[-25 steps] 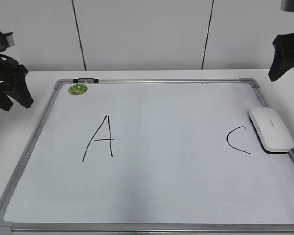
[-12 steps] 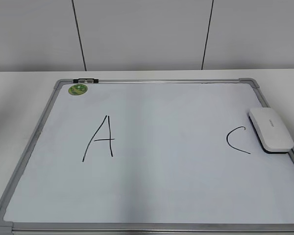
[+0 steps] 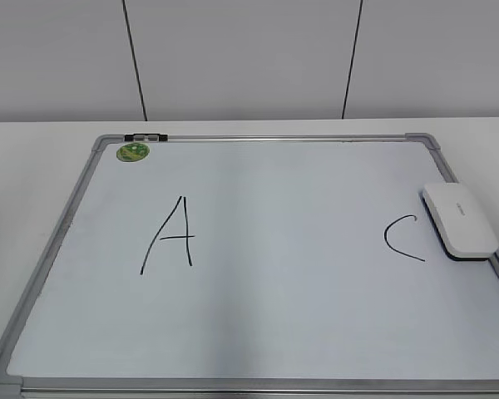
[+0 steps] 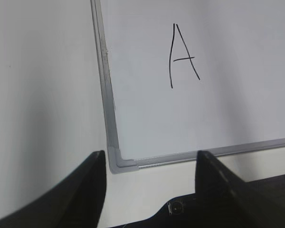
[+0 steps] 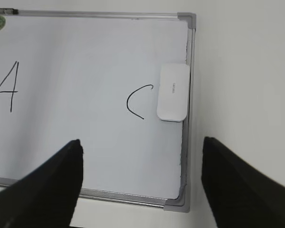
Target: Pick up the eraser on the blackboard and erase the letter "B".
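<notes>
- On my exterior feed the blackboard lies flat on the white table, with no arm in that view.
- The eraser rests on the board's right side, against the right frame, just right of the letter "C" — close, though I cannot tell whether they touch.
- The letter "A" sits left of centre; between it and the "C" I see only bare board, and no "B" in any view.
- A green magnet sits at the far left corner, beside a small dark clip on the top frame.
- Left gripper: fingers spread wide, nothing between them, over the board's near left corner.
- Right gripper: released too — its fingers straddle the near right corner, with the eraser further out ahead.
</notes>
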`<action>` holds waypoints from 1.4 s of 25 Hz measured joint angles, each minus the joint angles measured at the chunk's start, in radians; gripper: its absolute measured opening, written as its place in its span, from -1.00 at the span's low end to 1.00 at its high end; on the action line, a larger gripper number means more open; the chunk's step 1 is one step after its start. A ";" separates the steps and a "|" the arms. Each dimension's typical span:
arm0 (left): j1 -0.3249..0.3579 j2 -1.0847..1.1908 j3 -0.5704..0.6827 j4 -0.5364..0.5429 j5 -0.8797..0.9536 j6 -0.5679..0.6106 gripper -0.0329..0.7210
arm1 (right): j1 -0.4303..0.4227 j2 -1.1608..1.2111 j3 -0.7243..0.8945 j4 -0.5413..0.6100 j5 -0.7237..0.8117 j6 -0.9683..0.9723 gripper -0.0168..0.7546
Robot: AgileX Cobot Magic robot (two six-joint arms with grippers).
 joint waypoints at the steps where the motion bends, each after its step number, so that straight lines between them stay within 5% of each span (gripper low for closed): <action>1: -0.006 -0.049 0.034 0.000 0.003 -0.002 0.24 | 0.004 -0.031 0.010 0.002 0.002 0.000 0.53; 12: -0.058 -0.410 0.286 0.084 0.015 -0.004 0.17 | 0.027 -0.348 0.220 -0.018 0.010 0.002 0.53; 22: -0.059 -0.505 0.490 0.127 -0.033 -0.004 0.15 | 0.027 -0.509 0.610 -0.083 0.010 0.005 0.53; 35: -0.059 -0.506 0.545 0.179 -0.157 -0.004 0.15 | 0.027 -0.528 0.753 -0.100 -0.119 0.008 0.53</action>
